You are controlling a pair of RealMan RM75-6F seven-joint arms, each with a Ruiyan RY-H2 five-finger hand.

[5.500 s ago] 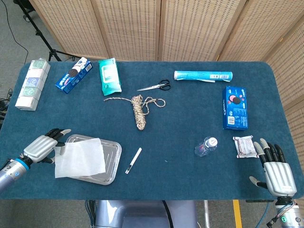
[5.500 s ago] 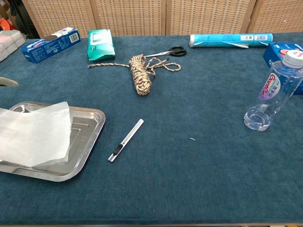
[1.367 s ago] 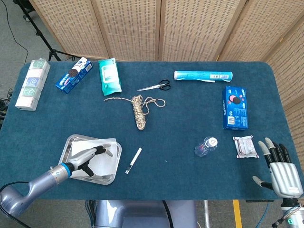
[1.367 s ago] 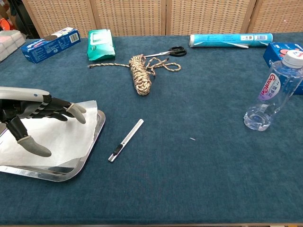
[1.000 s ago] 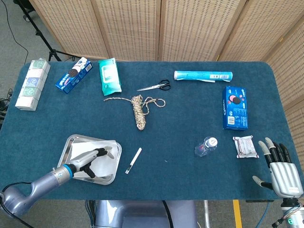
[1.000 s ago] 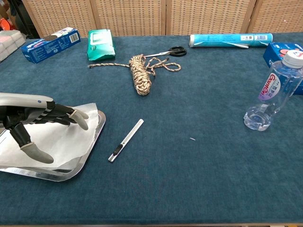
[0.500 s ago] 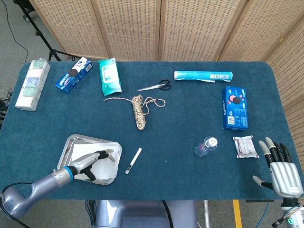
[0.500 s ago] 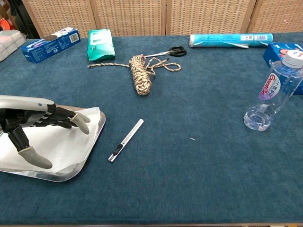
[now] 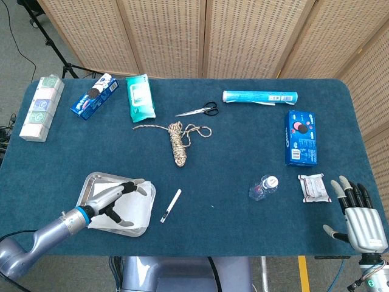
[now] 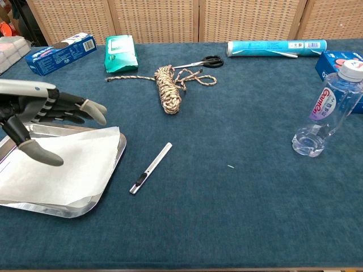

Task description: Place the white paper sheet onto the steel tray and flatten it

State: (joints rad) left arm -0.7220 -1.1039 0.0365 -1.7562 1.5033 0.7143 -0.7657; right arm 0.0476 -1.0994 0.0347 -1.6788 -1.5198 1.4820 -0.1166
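Observation:
The white paper sheet (image 9: 135,208) (image 10: 63,166) lies spread inside the steel tray (image 9: 90,182) (image 10: 79,209) at the table's front left, covering most of it, with one corner reaching the right rim. My left hand (image 9: 114,196) (image 10: 41,111) hovers just above the sheet with fingers spread and extended, holding nothing. My right hand (image 9: 358,214) stays at the front right edge of the table, fingers apart and empty; only the head view shows it.
A utility knife (image 9: 171,205) (image 10: 151,168) lies just right of the tray. A rope coil (image 9: 177,141) (image 10: 168,88) and scissors (image 9: 199,110) sit mid-table. A water bottle (image 9: 264,188) (image 10: 328,107), snack packet (image 9: 313,185) and blue cookie box (image 9: 300,137) are to the right.
My left hand, which was pressing down and sliding over the paper, has lifted off it. The sheet now lies flatter in the tray. The right hand has not moved.

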